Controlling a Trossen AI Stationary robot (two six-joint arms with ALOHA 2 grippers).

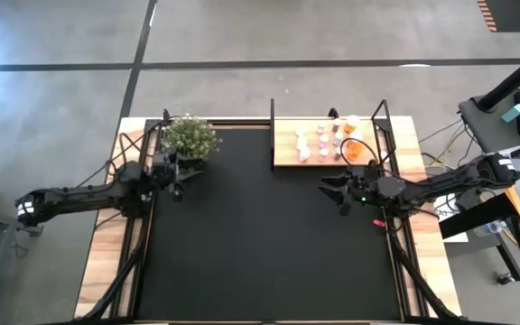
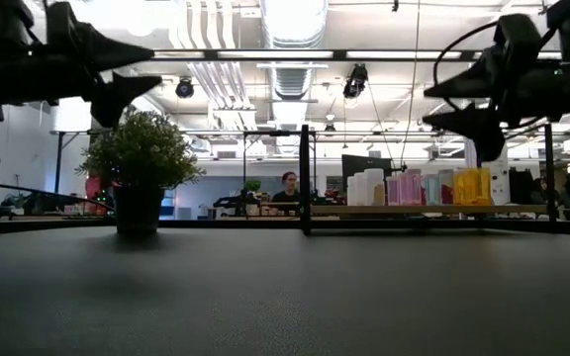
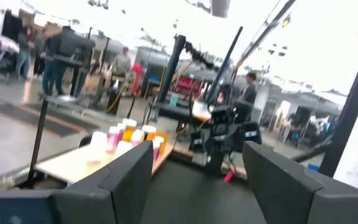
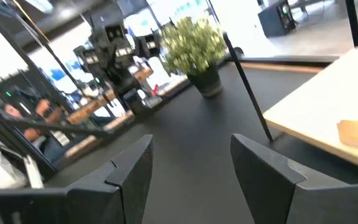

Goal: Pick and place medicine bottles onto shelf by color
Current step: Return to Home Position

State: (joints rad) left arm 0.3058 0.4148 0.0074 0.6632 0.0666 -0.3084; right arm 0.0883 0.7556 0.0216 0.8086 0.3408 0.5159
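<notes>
Several medicine bottles (image 1: 330,140) stand on the shelf (image 1: 287,152) at the back right of the table (image 1: 260,244), grouped white, pink and orange. The right gripper (image 1: 337,190) hovers just in front of the shelf, fingers apart and empty. The left gripper (image 1: 180,178) hangs beside the potted plant (image 1: 189,135), likewise spread and holding nothing.

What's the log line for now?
left gripper: open, empty, beside plant | right gripper: open, empty, near shelf | medicine bottles: on shelf, colour-grouped
</notes>
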